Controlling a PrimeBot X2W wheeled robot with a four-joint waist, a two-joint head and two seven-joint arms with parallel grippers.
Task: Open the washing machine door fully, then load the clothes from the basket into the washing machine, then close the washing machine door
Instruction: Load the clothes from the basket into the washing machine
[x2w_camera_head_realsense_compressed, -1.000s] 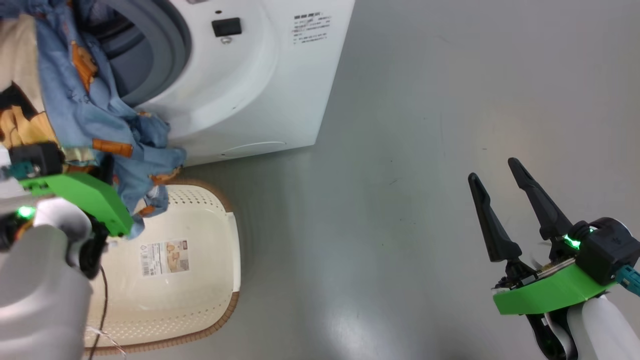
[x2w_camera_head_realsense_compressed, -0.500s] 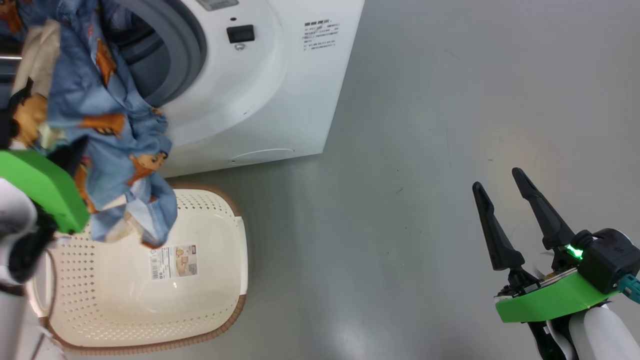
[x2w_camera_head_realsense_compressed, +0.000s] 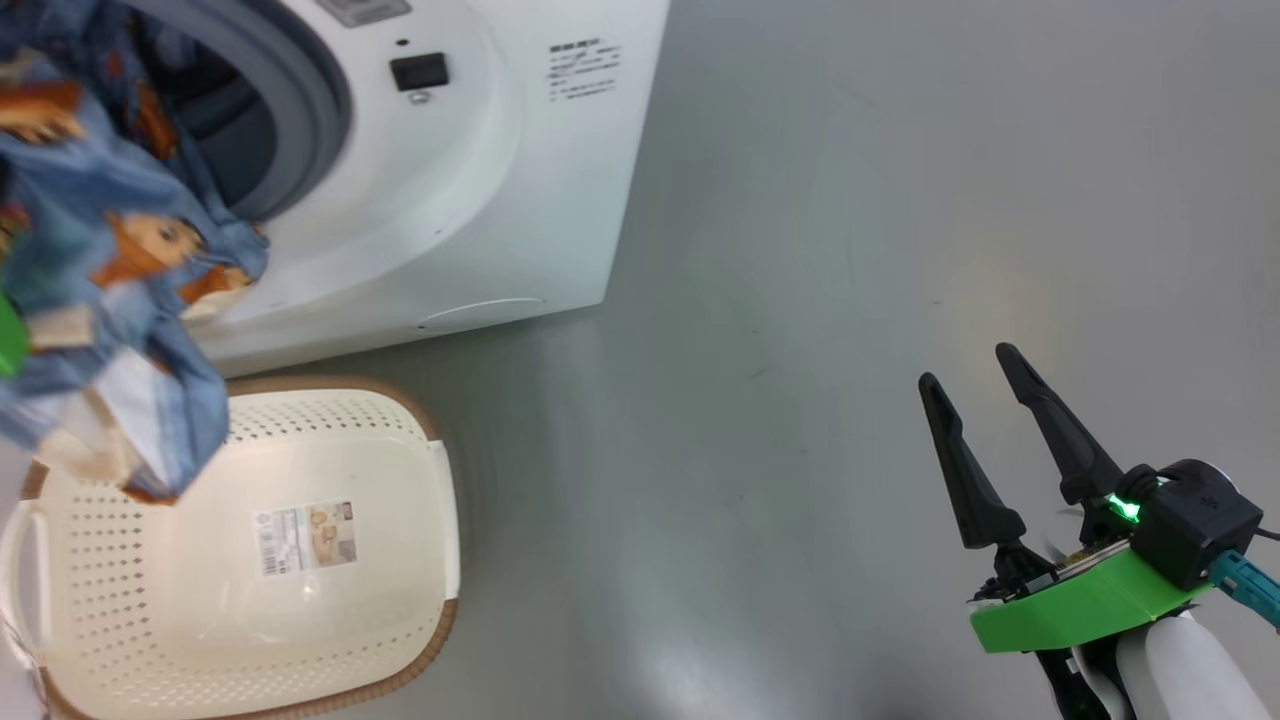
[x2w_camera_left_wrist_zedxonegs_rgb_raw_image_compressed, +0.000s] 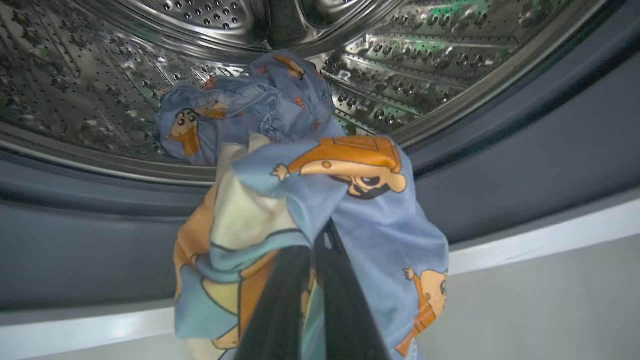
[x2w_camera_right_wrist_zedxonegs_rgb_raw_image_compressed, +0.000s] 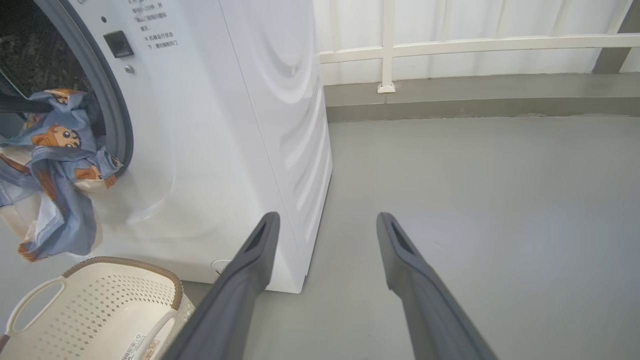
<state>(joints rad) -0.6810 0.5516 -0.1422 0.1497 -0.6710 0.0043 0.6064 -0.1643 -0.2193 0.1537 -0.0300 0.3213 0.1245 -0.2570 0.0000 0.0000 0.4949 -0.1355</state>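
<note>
The clothes (x2w_camera_left_wrist_zedxonegs_rgb_raw_image_compressed: 350, 200) are light blue fabric printed with orange cartoon figures outlined in dark lines, with cream-white patches mixed in. They are bunched at the mouth of the washing machine (x2w_camera_head_realsense_compressed: 480, 200). The left gripper (x2w_camera_left_wrist_zedxonegs_rgb_raw_image_compressed: 320, 245) is clamped on the bunch, its two dark fingers (x2w_camera_left_wrist_zedxonegs_rgb_raw_image_compressed: 280, 300) pressed together with cloth between them. The upper folds reach over the grey rubber gasket (x2w_camera_left_wrist_zedxonegs_rgb_raw_image_compressed: 525, 165) into the perforated steel drum (x2w_camera_left_wrist_zedxonegs_rgb_raw_image_compressed: 75, 90); the lower part hangs outside the opening. From the head view the loose end dangles above the left end of the basket (x2w_camera_head_realsense_compressed: 440, 560).

The basket is cream-white and perforated, with a brown woven-look rim, and stands on the floor just in front of the machine. A label sticker (x2w_camera_head_realsense_compressed: 305, 538) on its bare bottom carries a barcode and a small picture; its text is too small to read.

On the white front of the machine are a black rectangular latch (x2w_camera_head_realsense_compressed: 419, 71) and a block of dark printed lines (x2w_camera_head_realsense_compressed: 583, 68), also illegible. A round flap (x2w_camera_head_realsense_compressed: 480, 312) sits low on the front.

The right gripper (x2w_camera_head_realsense_compressed: 965, 365) hangs over the grey floor (x2w_camera_head_realsense_compressed: 800, 250), well apart from the machine, its fingers spread and holding nothing.
</note>
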